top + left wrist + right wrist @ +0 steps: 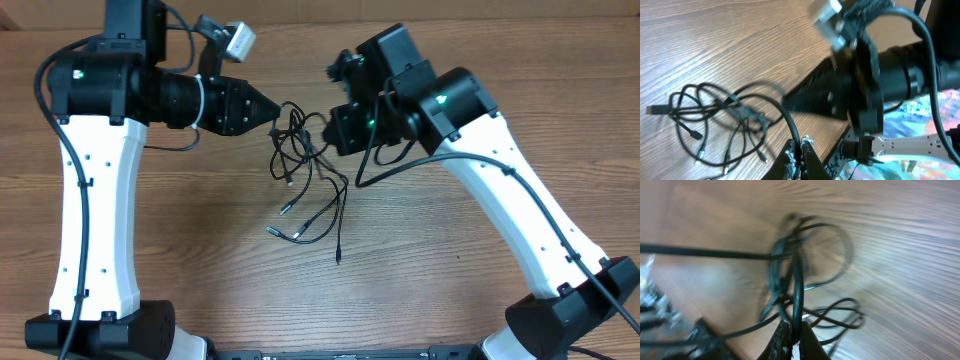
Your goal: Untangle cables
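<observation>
A tangle of thin black cables (305, 170) hangs between my two arms in the overhead view, its loose ends with small plugs trailing onto the wood below. At the bundle's left side my left gripper (276, 120) is shut on one strand; the left wrist view has that cable (790, 122) running up out of the closed fingertips (801, 148), the rest of the cables (720, 125) hanging in loops above the table. My right gripper (330, 128) is shut on a strand at the bundle's right. In the blurred right wrist view that cable (797, 287) rises from my gripper (795, 332).
The wooden table (470, 280) spreads all round the bundle. A plug end (339, 259) reaches nearest the front. Both white arm bases (95, 330) stand at the front corners. In the left wrist view the right arm (865, 85) looms close behind the cables.
</observation>
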